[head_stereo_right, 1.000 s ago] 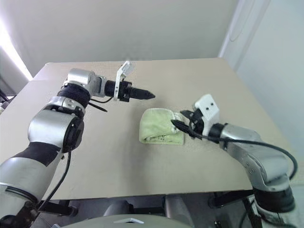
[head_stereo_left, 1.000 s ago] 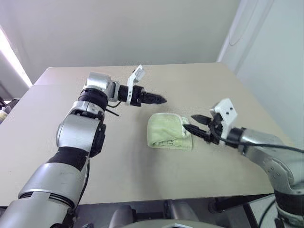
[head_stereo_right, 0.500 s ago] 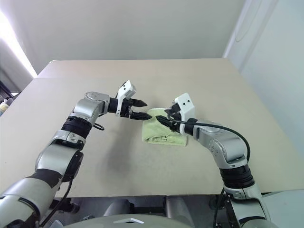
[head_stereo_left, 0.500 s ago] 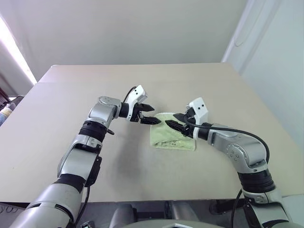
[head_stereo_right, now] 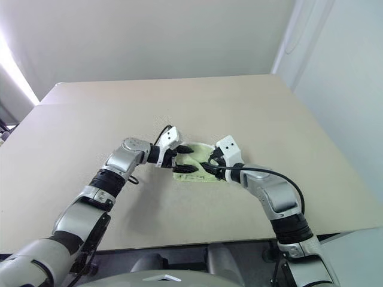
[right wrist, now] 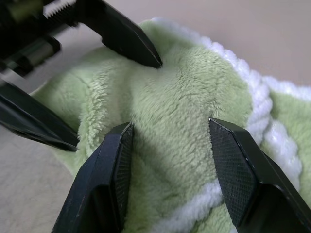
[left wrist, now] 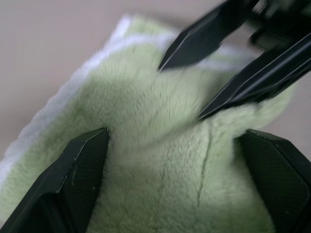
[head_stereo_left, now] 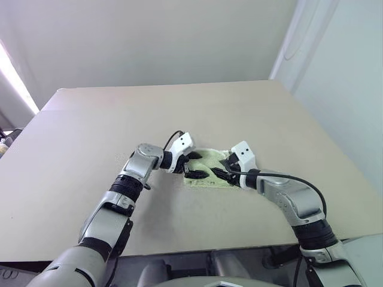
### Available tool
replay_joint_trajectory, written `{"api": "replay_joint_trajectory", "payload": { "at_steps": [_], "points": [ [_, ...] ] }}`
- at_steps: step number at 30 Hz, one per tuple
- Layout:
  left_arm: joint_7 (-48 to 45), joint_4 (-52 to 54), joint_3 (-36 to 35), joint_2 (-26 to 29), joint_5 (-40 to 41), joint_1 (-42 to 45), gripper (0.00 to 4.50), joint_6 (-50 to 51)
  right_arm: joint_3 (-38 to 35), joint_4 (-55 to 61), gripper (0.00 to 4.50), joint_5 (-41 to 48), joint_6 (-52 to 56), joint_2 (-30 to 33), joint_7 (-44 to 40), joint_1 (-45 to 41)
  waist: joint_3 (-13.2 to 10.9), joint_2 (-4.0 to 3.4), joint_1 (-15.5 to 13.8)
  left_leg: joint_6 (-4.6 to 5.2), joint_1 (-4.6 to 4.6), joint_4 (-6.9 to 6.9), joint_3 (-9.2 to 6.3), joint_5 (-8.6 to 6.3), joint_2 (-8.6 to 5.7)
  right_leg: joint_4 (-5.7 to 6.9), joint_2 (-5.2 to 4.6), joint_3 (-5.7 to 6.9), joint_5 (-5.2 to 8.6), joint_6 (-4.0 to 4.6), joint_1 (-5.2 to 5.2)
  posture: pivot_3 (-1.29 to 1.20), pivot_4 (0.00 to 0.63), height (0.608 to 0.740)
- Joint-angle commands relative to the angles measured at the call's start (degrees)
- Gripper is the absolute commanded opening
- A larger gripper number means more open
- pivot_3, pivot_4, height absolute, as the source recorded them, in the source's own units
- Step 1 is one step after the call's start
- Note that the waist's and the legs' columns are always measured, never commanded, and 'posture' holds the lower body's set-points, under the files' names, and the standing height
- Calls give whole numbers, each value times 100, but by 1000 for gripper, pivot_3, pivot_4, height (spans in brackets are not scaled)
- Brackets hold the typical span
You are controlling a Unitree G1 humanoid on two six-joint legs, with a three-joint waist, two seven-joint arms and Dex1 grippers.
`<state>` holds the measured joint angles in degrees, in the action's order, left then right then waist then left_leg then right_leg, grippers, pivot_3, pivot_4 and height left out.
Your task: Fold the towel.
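The towel [head_stereo_left: 212, 157] is a light yellow-green soft cloth with white edging, lying bunched near the middle of the table. My left gripper [head_stereo_left: 196, 165] is down at its left side, open wide, with its fingers [left wrist: 73, 184] straddling the pile. From the right, my right gripper [head_stereo_left: 219, 172] is low on the towel too. It is open, and a raised fold of cloth [right wrist: 194, 87] sits between its fingers [right wrist: 248, 184]. The two grippers' tips nearly meet over the towel.
The beige table [head_stereo_left: 90, 131] spreads wide around the towel. Its front edge runs close under my arms. A pale wall stands behind, and the table's right edge lies toward a white wall.
Both grippers have come down from above the table onto the towel and closed in on each other. The left wrist has rolled. Neither gripper's opening has changed.
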<state>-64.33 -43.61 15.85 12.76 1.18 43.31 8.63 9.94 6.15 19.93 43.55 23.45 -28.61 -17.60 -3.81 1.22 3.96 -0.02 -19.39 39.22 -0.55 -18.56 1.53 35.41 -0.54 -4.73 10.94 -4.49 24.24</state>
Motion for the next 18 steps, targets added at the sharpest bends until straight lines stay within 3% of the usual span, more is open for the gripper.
{"api": "replay_joint_trajectory", "payload": {
  "at_steps": [1, 6, 12, 18],
  "points": [
    [134, -512, 83, -60, -235, 164, 4478, -408, -14, -79, 2558, -130, -51, 20, -61, -35, 5, 0, -3, 0, 0, 0, 0, 0, 0, 0, 0, 0, 0, 0, -1, 0, 0, 712],
    [-497, -431, 96, -82, -45, 180, 4478, -364, -44, -333, 2558, -271, -29, 110, -165, -164, 11, 2, 2, 0, 1, 0, 0, 0, 0, -6, -1, 0, 1, 0, -22, 0, 0, 712],
    [-1217, 227, -85, 106, 380, 190, 4500, 203, -198, -270, 4467, -206, -12, 135, -276, -274, 11, 1, 5, 0, 0, -5, -2, 0, 0, -11, -1, 1, 2, -1, -15, 0, 0, 712],
    [-1927, 929, -142, 663, 673, 404, 4500, 930, -760, 542, 4467, 176, 291, 519, -494, -389, 7, -3, 5, 0, -8, -5, -2, 0, 0, -14, -1, 0, 2, -2, 13, 0, 0, 712]
  ]
}}
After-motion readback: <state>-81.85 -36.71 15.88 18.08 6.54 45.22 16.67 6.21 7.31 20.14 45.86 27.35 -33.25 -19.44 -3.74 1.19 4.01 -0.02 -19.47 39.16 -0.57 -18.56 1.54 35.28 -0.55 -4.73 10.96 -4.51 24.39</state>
